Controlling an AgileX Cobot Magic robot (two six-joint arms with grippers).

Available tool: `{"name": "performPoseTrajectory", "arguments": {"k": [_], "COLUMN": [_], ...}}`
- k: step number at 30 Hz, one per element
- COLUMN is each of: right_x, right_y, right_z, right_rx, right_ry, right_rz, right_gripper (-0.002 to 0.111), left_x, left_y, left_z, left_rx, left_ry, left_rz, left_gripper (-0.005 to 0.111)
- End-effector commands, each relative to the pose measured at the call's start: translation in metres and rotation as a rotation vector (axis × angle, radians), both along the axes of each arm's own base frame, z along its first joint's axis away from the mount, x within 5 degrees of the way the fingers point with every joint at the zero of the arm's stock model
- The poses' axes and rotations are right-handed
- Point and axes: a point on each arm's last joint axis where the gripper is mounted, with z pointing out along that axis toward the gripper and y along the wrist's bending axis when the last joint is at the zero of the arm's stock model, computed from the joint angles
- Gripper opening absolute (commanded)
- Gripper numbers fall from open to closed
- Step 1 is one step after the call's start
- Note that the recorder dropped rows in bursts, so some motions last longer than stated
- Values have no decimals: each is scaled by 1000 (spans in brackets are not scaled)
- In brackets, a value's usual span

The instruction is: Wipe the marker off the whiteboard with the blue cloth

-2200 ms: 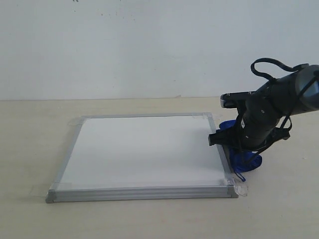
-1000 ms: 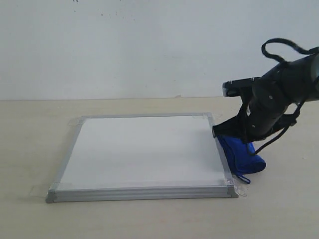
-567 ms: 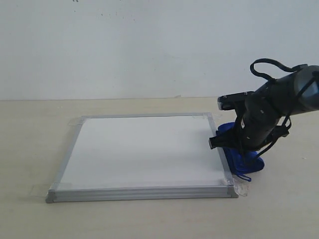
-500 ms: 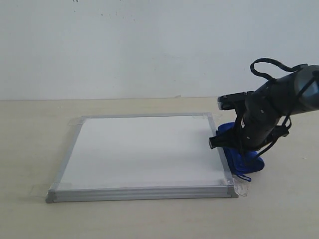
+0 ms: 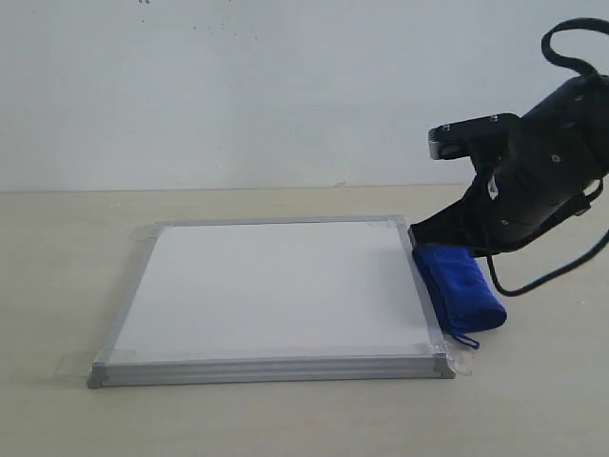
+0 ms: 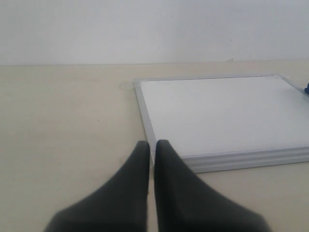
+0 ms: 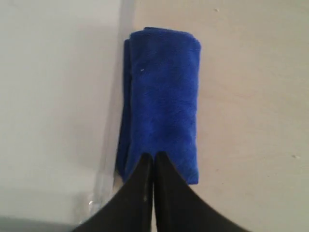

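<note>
The whiteboard (image 5: 276, 286) lies flat on the tan table, its white face blank; no marker line shows on it. The blue cloth (image 5: 461, 290) lies folded in a long strip on the table along the board's right edge. My right gripper (image 5: 412, 232) hangs well above the cloth's near end, by the board's near right corner. In the right wrist view its fingers (image 7: 153, 155) are shut with nothing between them, over one end of the cloth (image 7: 164, 96). My left gripper (image 6: 152, 145) is shut and empty, off the board's (image 6: 222, 111) corner.
Clear tape tabs (image 5: 463, 360) stick out at the board's corners. A pale wall stands behind the table. Bare tabletop (image 5: 533, 400) runs right of the cloth and in front of the board.
My right gripper has lifted up and to the right, off the cloth. The cloth, bunched under the gripper half a second ago, now lies folded in a long strip beside the board.
</note>
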Motion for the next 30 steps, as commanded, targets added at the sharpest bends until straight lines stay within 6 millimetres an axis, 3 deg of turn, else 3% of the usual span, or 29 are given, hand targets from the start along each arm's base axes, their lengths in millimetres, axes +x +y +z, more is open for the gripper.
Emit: {"name": "performPoseTrajectory", "arguments": {"k": [1,7,15,22,27,30], "right_x": [-44,-118,-196,-232,-238,-235], "right_y": [18,30,-1,-37,-43,-46], "right_z": [29,69,99,127,131,133], "right_rx": [20,107,310,425,440,329], "right_ry": [-52,-176,-306,-441,-470,-533], "right_rz": [103,265,291,273,276,328], "right_gripper": [0,0,0,0,0,0], "left_x": [0,0,0,0,0,0], "left_y": [0,0,0,0,0,0], "left_z": [0,0,0,0,0,0], "left_rx": [-4,-4,-4,-4,-4,-4], "left_ry": [-10,-10,-10,-10,-10,-10], "left_rz": [-5,-5,-5,-5,-5,-5], "left_gripper": [4,4,4,4,4,4]}}
